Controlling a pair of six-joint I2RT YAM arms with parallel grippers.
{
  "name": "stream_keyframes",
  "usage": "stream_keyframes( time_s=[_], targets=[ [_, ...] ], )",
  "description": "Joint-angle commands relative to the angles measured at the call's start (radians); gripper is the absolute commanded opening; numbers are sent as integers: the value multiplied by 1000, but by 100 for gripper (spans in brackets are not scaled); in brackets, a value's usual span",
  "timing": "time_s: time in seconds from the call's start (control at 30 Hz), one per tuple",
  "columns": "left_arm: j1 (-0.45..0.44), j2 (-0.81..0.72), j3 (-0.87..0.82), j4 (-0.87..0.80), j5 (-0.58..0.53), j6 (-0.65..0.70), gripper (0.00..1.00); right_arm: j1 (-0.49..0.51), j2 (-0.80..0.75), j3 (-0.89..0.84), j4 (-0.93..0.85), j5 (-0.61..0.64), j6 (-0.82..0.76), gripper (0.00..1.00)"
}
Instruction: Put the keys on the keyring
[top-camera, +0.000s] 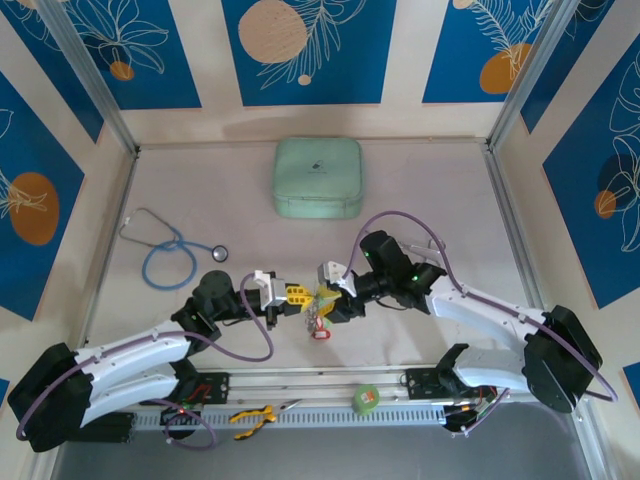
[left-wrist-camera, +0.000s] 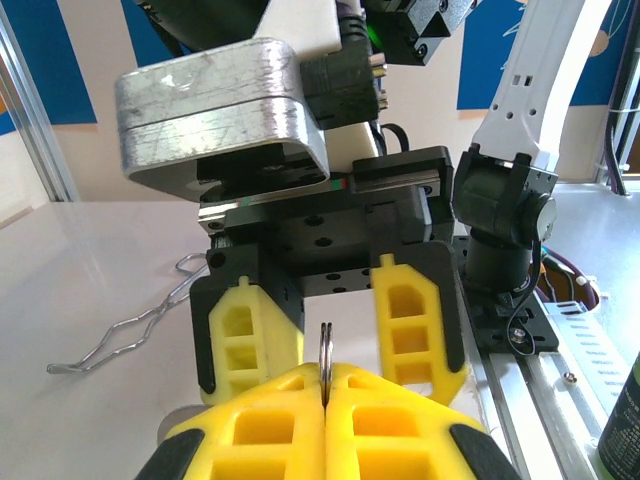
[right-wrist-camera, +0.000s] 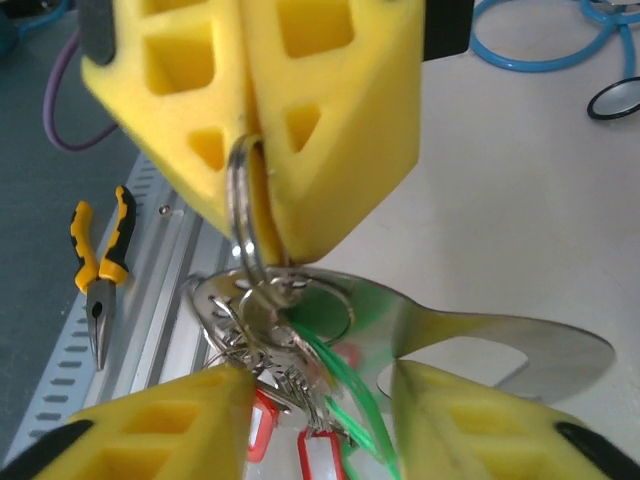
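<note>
While the left fingers (left-wrist-camera: 262, 425) squeeze shut on the thin silver keyring (right-wrist-camera: 243, 205), it hangs over the worktop (top-camera: 440, 210), in front of the pale green case (top-camera: 318, 177). The right fingers (left-wrist-camera: 410, 330) stand spread, facing it. Silver keys (right-wrist-camera: 262, 328) with red tags (right-wrist-camera: 318, 450) dangle below. A blue stethoscope (top-camera: 168, 258) lies left of the case. Pliers (top-camera: 252, 418) and a green tape roll (top-camera: 367, 398) sit farthest from it.

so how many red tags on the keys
2 clear: left tag and right tag, side by side under the keys, low in the right wrist view. More may be hidden.
</note>
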Motion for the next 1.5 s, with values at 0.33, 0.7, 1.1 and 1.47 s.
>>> stream_keyframes(
  time_s=[0.33, 0.7, 1.1, 1.47],
  targets=[
    [-2, -15, 6, 27, -6, 2, 0, -7, -66, 39, -76, 58, -11, 2],
    [-2, -27, 31, -73, -36, 54, 0, 8, -132, 136, -208, 164, -23, 0],
    [-3, -56, 17, -127, -130, 57, 55, 19, -144, 186, -279, 273, -29, 0],
    [-1, -471, -106, -227, -782, -93, 100, 42, -94, 223, -262, 303, -55, 0]
  ],
)
